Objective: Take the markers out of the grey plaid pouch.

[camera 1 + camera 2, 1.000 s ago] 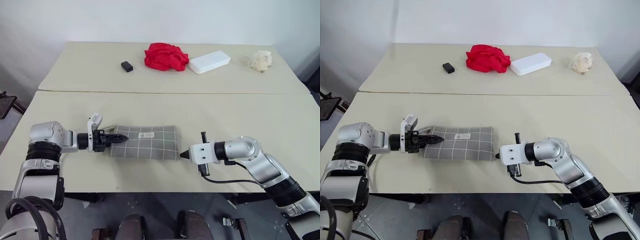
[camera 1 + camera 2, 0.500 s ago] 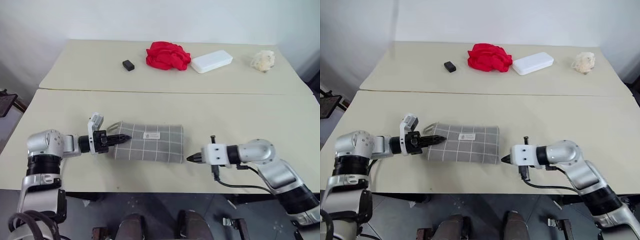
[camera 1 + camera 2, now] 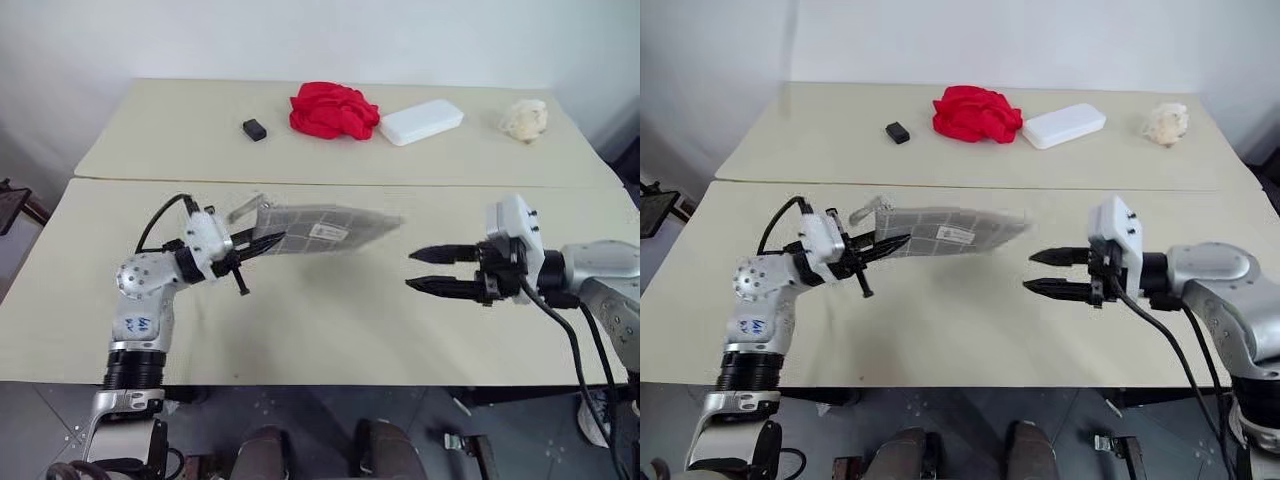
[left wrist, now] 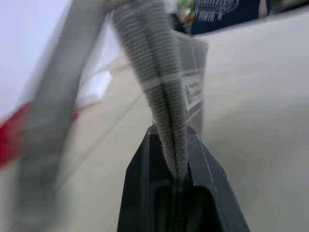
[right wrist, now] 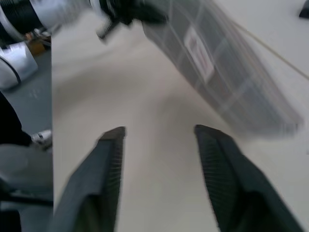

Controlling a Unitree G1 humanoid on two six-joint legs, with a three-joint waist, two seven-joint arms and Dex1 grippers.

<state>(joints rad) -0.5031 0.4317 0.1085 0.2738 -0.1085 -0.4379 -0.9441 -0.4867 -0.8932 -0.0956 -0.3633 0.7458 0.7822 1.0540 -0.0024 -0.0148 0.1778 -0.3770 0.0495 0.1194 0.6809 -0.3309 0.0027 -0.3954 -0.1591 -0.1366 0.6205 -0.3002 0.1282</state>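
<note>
The grey plaid pouch [image 3: 320, 225] hangs in the air above the near table, stretched out almost level with its white label facing me. My left gripper [image 3: 255, 245] is shut on its left end, and in the left wrist view the fabric edge [image 4: 164, 96] is pinched between the black fingers [image 4: 140, 169]. My right gripper [image 3: 411, 270] is open and points left toward the pouch's free end, a short gap away from it; the right wrist view shows its fingers [image 5: 113, 145] spread with nothing between them and the pouch [image 5: 217, 72] beyond. The markers are hidden.
On the far table lie a small black block [image 3: 254, 129], a red cloth [image 3: 333, 110], a white rectangular box [image 3: 422, 121] and a crumpled pale lump [image 3: 523, 118]. A seam [image 3: 330, 182] separates the two tables.
My left gripper has lifted the pouch off the table and rolled, so the pouch now hangs level in the air. My right gripper has risen, drawn back to the right and opened.
</note>
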